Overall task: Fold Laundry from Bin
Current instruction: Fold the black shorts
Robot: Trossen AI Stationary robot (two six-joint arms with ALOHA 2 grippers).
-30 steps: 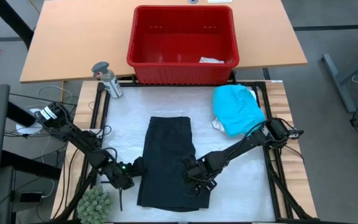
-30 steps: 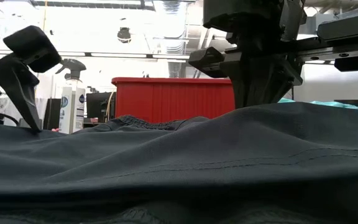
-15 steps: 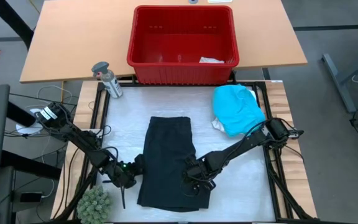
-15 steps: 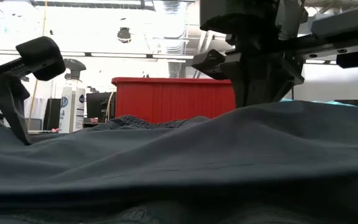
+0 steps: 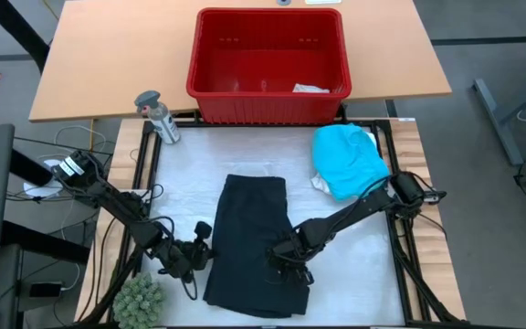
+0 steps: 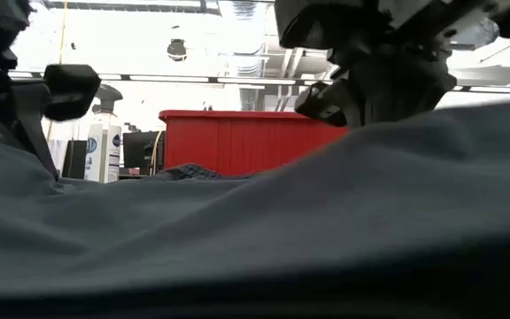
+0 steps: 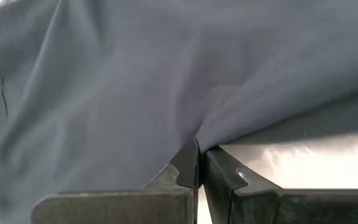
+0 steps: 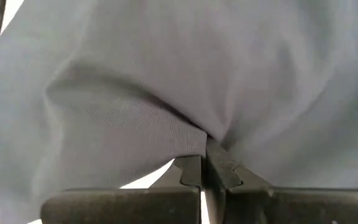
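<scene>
A: Two grippers, one garment. The black clothing [image 5: 249, 239] lies flat on the white mat [image 5: 354, 274] in front of the red bin [image 5: 210, 64]. How will it handle?

B: Soft and light, I'd judge; it sags and creases wherever it is lifted, so edges are the place to take it. The left gripper [image 5: 203, 249] pinches its left edge near the hem, the right gripper [image 5: 287, 259] its right edge, level with it.

A: Are both really closed on cloth?

B: The wrist views settle that. In the left one the fingers [image 7: 185, 167] meet with a fold caught between them; the right fingers [image 8: 194, 168] likewise. From above you only see dark arms against dark fabric.

A: And the rest?

B: Only the high view shows the turquoise shirt [image 5: 347, 157] heaped at the mat's right and a small pale piece [image 5: 310, 89] in the bin. The low view gives the spray bottle [image 6: 103, 146] and the cloth bulging up.
</scene>
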